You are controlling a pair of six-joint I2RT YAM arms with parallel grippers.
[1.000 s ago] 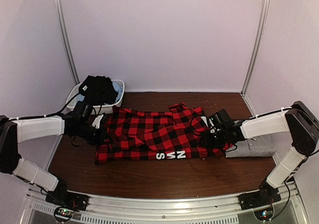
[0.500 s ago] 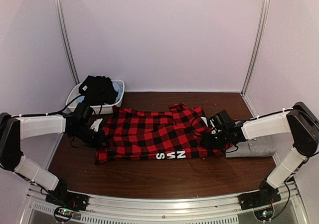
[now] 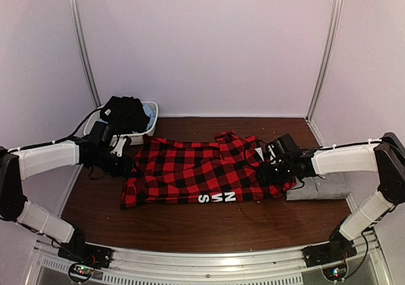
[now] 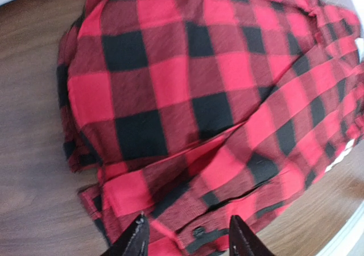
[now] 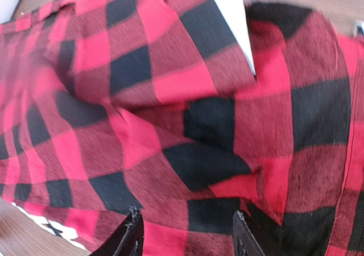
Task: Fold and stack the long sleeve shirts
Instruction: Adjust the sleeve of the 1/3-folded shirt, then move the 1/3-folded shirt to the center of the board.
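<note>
The red-and-black check flannel shirt point(image 3: 196, 170) lies flattened across the middle of the table, its white lettering point(image 3: 217, 197) at the near edge. The plain grey shirt point(image 3: 324, 189) sits folded at the right, partly under the flannel's edge. My left gripper point(image 3: 124, 165) hovers at the flannel's left edge. In the left wrist view this gripper point(image 4: 187, 240) is open above a buttoned cuff point(image 4: 198, 231), holding nothing. My right gripper point(image 3: 268, 172) is over the flannel's right end. Seen from its wrist, the right gripper point(image 5: 187, 230) is open above the flannel point(image 5: 170, 125), near its white label point(image 5: 230, 11).
A white tub point(image 3: 93, 118) with dark clothes point(image 3: 124, 113) heaped in it stands at the back left, just behind my left arm. Bare brown tabletop point(image 3: 209, 225) runs along the near side. Walls and metal posts close in the back and sides.
My left gripper has opened, let go of the flannel's left edge, and drawn back and up to the left. The right gripper has shifted slightly and stayed open.
</note>
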